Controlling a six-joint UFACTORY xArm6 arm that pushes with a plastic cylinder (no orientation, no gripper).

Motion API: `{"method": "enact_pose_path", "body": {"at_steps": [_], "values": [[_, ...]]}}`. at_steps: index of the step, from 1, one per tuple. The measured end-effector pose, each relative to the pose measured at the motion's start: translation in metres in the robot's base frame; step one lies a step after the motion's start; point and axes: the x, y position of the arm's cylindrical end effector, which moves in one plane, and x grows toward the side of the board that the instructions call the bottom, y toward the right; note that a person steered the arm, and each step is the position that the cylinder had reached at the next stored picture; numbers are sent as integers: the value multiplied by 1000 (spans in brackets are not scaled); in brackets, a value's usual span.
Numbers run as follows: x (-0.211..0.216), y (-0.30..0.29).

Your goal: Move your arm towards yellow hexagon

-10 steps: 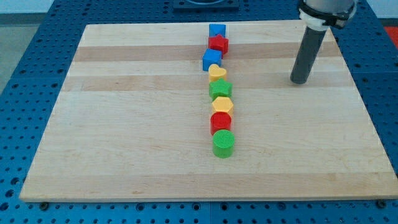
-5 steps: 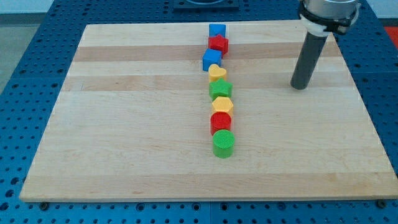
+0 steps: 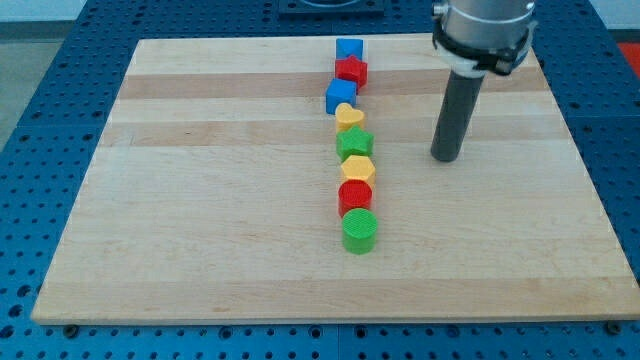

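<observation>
Approach step: my tip is on the move right of the yellow hexagon, nothing touched. A short leftward slide is needed; it's a bare rod, so nothing is pinched.

rod: straight, round, dark grey, matte, plain, no markings | my tip: flat blunt end, same dark grey as the shaft | collar above rod: white ring | housing above collar: wider, light grey cylinder with dark band, cut off by the view's top | cables, screws: none visible
</observation>
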Motion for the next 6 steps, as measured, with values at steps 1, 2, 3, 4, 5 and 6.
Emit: {"method": "enact_pose_path", "body": {"at_steps": [1, 2, 3, 4, 5, 6], "values": [[3, -31], [3, -36], [3, -36], [6, -36], [10, -36], [14, -36]]}}
